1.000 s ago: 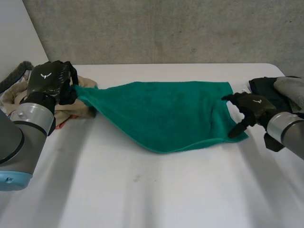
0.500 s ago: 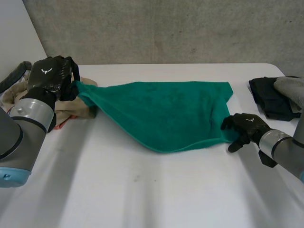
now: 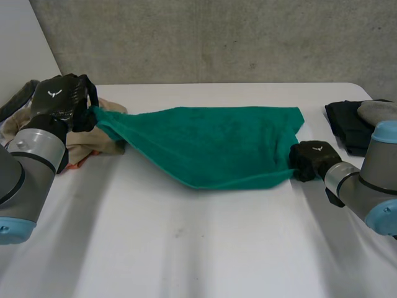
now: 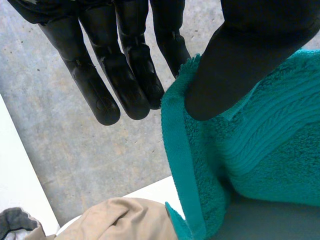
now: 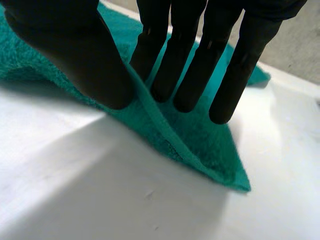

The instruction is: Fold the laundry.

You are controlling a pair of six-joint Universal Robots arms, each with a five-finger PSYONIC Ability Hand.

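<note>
Head view showed the green towel (image 3: pixel 211 146) stretched out, left hand (image 3: pixel 59 99) pinching one corner, right hand (image 3: pixel 308 160) pinching the opposite near edge. The next move likely called for spreading it flat on the tabletop (image 3: pixel 186 248).

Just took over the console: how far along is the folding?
Done: nothing looks folded yet; the green towel is stretched between the hands. In hand: the left hand pinches its lifted corner, the right hand pinches the edge at the other end. Left: folding it, then the beige clothes pile and dark garments.
</note>
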